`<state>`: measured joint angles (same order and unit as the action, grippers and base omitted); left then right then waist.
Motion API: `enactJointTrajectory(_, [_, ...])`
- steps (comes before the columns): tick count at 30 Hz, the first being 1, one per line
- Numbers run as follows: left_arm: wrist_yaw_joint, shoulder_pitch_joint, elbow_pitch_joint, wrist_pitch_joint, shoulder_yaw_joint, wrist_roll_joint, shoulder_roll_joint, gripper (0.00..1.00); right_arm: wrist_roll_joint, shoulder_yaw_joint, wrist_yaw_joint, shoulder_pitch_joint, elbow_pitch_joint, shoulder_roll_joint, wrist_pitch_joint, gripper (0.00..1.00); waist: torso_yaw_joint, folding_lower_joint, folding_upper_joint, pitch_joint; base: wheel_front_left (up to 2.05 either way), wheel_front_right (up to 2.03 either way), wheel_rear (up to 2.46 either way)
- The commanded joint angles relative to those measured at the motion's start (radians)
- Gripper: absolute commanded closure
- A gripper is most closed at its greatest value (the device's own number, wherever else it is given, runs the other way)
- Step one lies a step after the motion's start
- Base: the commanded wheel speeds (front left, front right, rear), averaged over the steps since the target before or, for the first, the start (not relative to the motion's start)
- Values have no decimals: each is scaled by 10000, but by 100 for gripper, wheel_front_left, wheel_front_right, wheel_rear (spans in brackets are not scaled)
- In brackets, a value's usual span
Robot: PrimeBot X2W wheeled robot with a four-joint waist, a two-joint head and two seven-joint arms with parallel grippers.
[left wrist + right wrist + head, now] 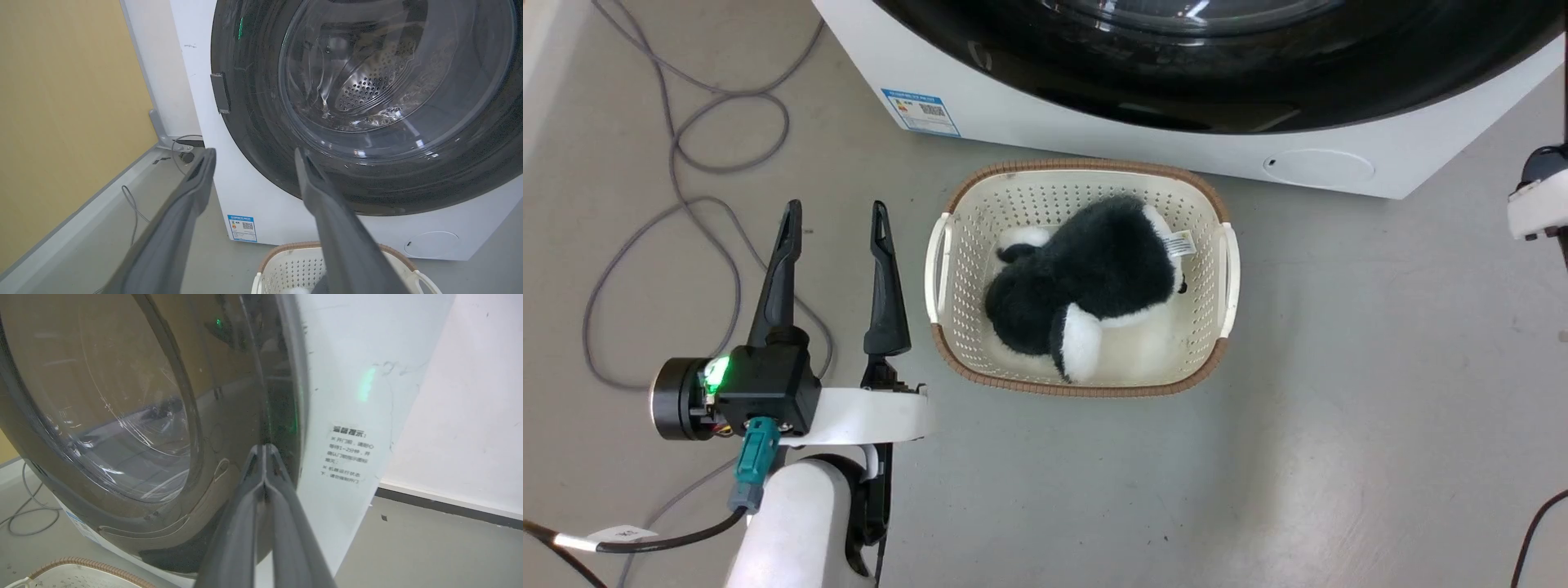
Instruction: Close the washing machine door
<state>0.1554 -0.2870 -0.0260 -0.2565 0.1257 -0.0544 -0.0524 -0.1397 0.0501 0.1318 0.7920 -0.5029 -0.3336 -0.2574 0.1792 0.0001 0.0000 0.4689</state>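
— Since the washing machine door (253, 134) is already sitting against the white front of the washing machine (261, 212), why is the right gripper (265, 447) pointing at it?

— I'm reading it as a closing push. Its two fingers are pressing together on nothing, making one stiff tip. That tip is meeting the glossy black rim right by the seam with the white panel, on the side opposite the grey metal block (220, 93), which I'm taking for the hinge. Whether it is truly touching, I cannot tell.

— Is the latch catching?

— The pictures aren't showing that. The rim is looking flush, with no gap I can make out.

— What is the left arm doing?

— Waiting low, I'd say. The left gripper (836, 208) is hanging over the floor with its fingers spread apart and empty. It is pointing toward the machine, just beside the cream basket (1078, 389) where a black-and-white plush toy (1086, 278) is lying.

— And the right arm?

— It is reaching in from the robot's right. A pale piece of the right arm (1535, 212) is showing at the head view's edge, near the machine's front corner.
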Motion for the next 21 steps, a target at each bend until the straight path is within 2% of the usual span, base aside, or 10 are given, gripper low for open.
enactJointTrajectory(1, [35,-106,-11,-53,-27,37,13,0,92,38,-11,53,-9,79,-44,100,-40,-1,0,-82,0,0,0])
enactJointTrajectory(6, [52,92,132,-53,-132,64,16,0,161,212,-11,-488,404,314,-44,100,-252,-1,0,-536,0,0,0])
enactJointTrajectory(14, [-41,636,491,-53,-410,175,-40,0,465,220,-11,-2056,2172,934,-44,100,-981,-1,0,-1694,0,0,0])
enactJointTrajectory(20, [-93,1069,676,-53,-599,207,-97,0,566,-17,-11,-3334,3035,1457,-44,100,-1551,-1,0,-2446,0,0,0])
enactJointTrajectory(21, [-109,1134,706,-53,-629,199,-104,0,503,16,-11,-3553,3065,1586,-44,86,-1627,-1,0,-2552,0,0,0])
